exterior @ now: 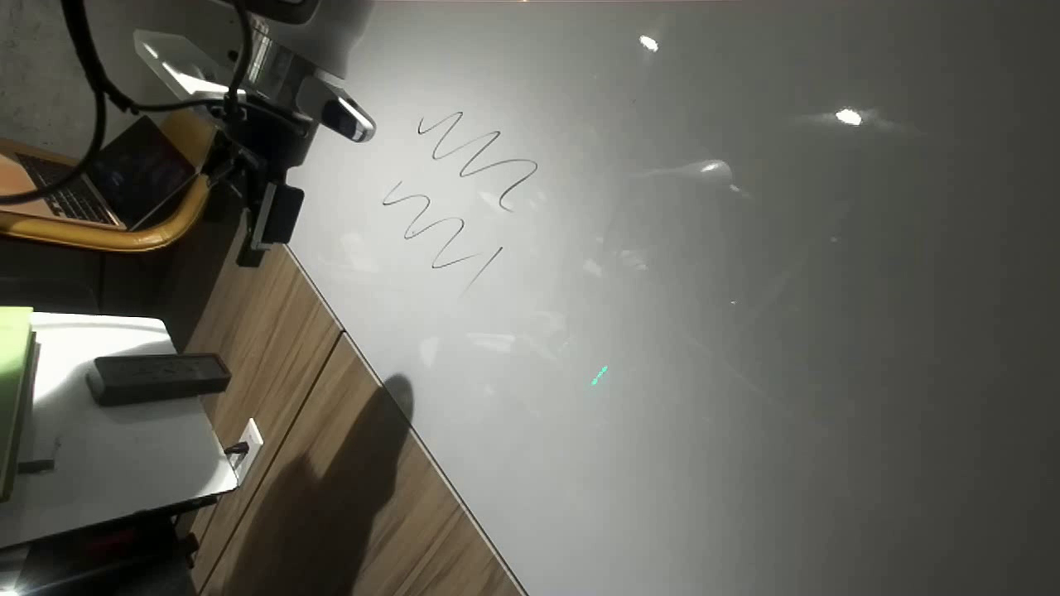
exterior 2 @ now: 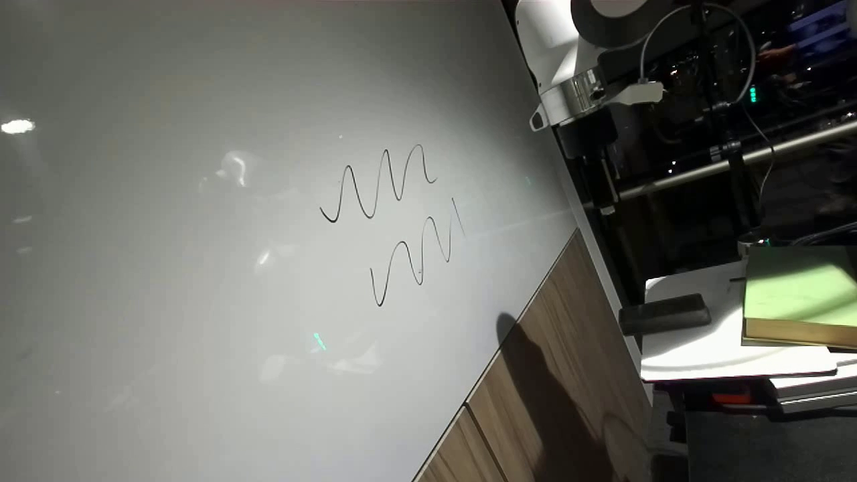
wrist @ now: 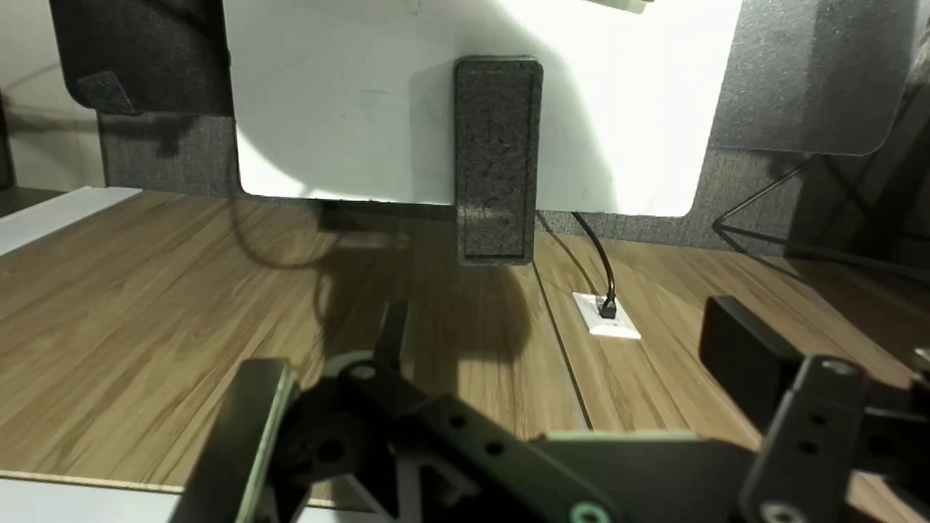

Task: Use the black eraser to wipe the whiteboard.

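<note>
The black eraser [wrist: 498, 160] lies flat on a small white table top [wrist: 327, 109], one end jutting past its edge. Both exterior views also show the eraser [exterior: 157, 378] [exterior 2: 665, 314]. The large whiteboard [exterior: 704, 372] [exterior 2: 201, 281] carries two thin dark zigzag scribbles [exterior: 480, 157] [exterior 2: 378, 181]. My gripper [wrist: 565, 334] is open with nothing between its widely spread fingers, apart from the eraser, which appears farther up in the wrist view. In an exterior view the gripper [exterior: 265, 232] hangs near the whiteboard's lower edge, above the table top.
A green book [exterior 2: 800, 288] rests on the table top beside the eraser. Wood panelling [wrist: 182, 305] runs below the whiteboard, with a plugged-in wall outlet [wrist: 610, 319]. An open laptop [exterior: 124, 182] sits on a yellow-edged seat [exterior: 166, 228] near the arm.
</note>
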`<action>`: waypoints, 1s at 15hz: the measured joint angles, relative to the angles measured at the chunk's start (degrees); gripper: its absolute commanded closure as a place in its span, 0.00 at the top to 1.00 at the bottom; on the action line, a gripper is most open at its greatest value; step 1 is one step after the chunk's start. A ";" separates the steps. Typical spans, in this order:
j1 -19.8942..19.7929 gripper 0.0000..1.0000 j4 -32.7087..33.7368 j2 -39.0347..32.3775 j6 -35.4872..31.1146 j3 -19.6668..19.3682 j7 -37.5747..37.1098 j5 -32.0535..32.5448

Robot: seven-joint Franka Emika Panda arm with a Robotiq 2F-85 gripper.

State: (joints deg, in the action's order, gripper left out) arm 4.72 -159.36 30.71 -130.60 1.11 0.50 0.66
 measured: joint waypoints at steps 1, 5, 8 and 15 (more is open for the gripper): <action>-0.03 1.00 -0.05 -1.64 -1.14 0.00 -0.06 0.00; -0.01 1.00 -0.08 -7.23 -2.20 0.13 -0.14 0.00; 0.36 1.00 -0.08 -10.25 -2.86 0.63 -0.11 -0.02; 1.17 1.00 -0.12 -19.97 -12.39 0.92 0.18 0.02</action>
State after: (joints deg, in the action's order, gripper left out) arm 5.89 -159.49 10.73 -143.00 2.03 0.68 0.68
